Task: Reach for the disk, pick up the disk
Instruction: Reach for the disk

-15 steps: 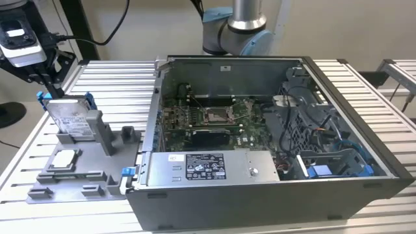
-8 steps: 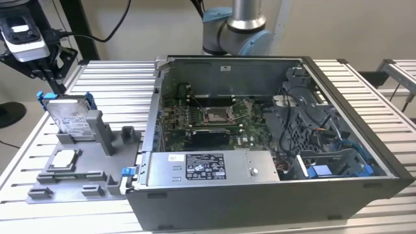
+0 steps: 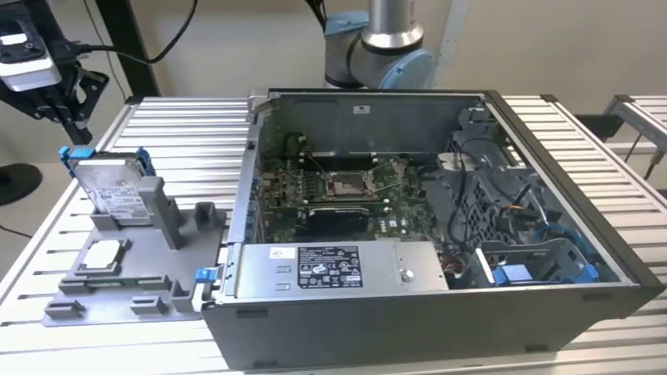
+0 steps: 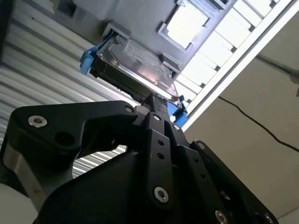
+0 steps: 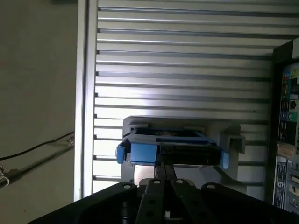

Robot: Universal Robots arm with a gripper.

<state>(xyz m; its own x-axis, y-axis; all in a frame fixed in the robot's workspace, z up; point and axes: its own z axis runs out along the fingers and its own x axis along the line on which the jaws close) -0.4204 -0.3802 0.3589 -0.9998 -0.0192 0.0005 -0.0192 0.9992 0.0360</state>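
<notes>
The disk [image 3: 112, 187], a silver hard drive with a white label and a blue bracket, stands tilted on edge in a grey holder [image 3: 156, 207] at the exterior view's left. My gripper [image 3: 77, 134] hangs just above the disk's upper blue corner, apart from it, fingers shut with nothing between them. In both wrist views the black fingers meet at a point, gripper [image 4: 152, 99] and gripper [image 5: 163, 166], aimed at the top edge of the disk [image 4: 135, 60]. The blue bracket side of the disk [image 5: 168, 151] faces the first wrist view.
The grey holder's flat base also carries a small white-topped square chip [image 3: 105, 254]. An open computer case [image 3: 417, 219] stands at the holder's right in the exterior view, its rear panel [image 5: 285, 140] close by. All rest on a slatted metal table [image 3: 177, 125], whose edge [image 5: 84, 93] is near.
</notes>
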